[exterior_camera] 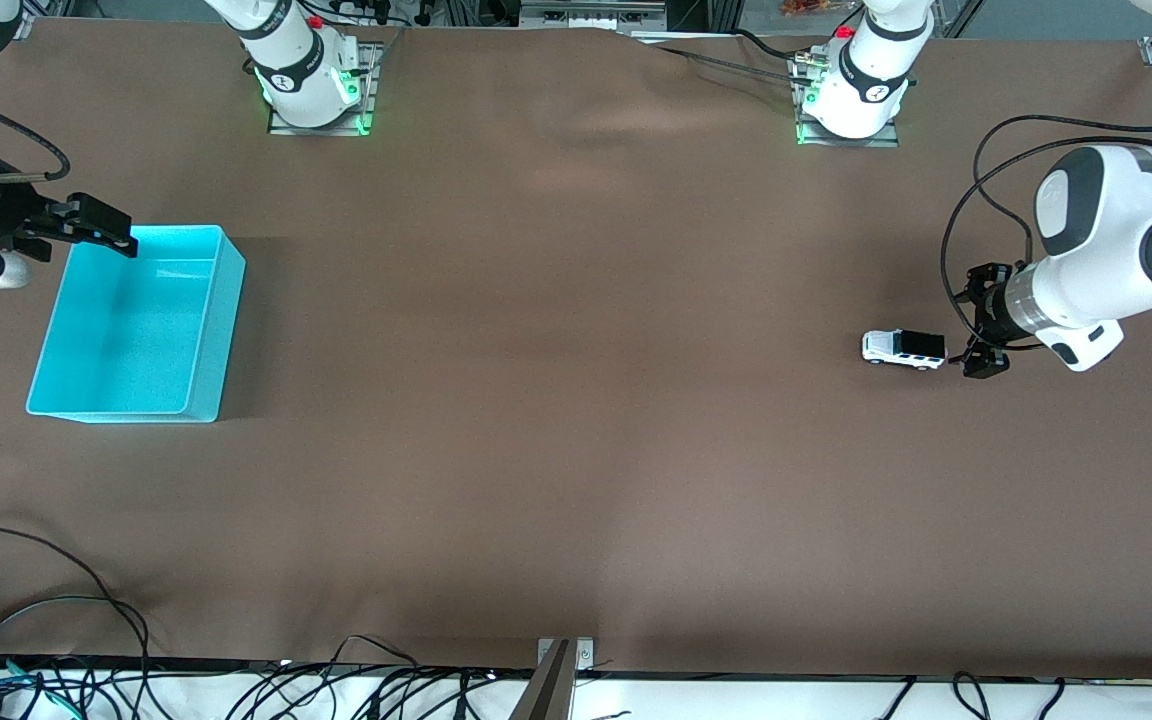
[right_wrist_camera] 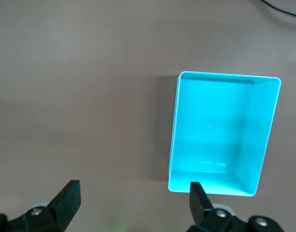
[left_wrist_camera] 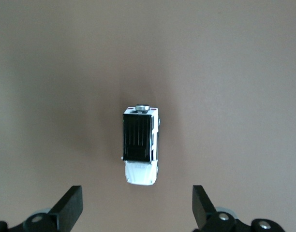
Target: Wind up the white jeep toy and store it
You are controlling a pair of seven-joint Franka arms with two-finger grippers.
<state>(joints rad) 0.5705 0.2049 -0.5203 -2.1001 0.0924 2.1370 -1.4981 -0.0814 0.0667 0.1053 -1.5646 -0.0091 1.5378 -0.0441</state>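
the left gripper [exterior_camera: 981, 320] hangs above the table near the left arm's end, its two black fingers spread wide apart with nothing between them. in the left wrist view the same gripper [left_wrist_camera: 137, 209] shows both fingertips [left_wrist_camera: 70, 205] apart, and the toy sits on the bare cloth in the space ahead of them, not touched by either one.

the white jeep toy [exterior_camera: 903, 348] stands on its wheels on the brown table [exterior_camera: 576, 450], just beside the left gripper and toward the middle of the table from it. from above, the white jeep toy [left_wrist_camera: 140, 150] shows a black roof panel, a white hood at the end pointing toward the middle of the table, and a small grey knob at its other end.

the right gripper [exterior_camera: 96, 228] waits over the right arm's end of the table, above the corner of the cyan bin [exterior_camera: 206, 330] farthest from the front camera, its fingers also held wide apart and empty. the right wrist view shows that gripper [right_wrist_camera: 133, 200] above the cyan bin [right_wrist_camera: 176, 121], which is open at the top with only its own smooth floor showing inside. the bin and the toy lie well apart, at the two ends of the table.

black cables [exterior_camera: 56, 610] trail along the table edge nearest the front camera.
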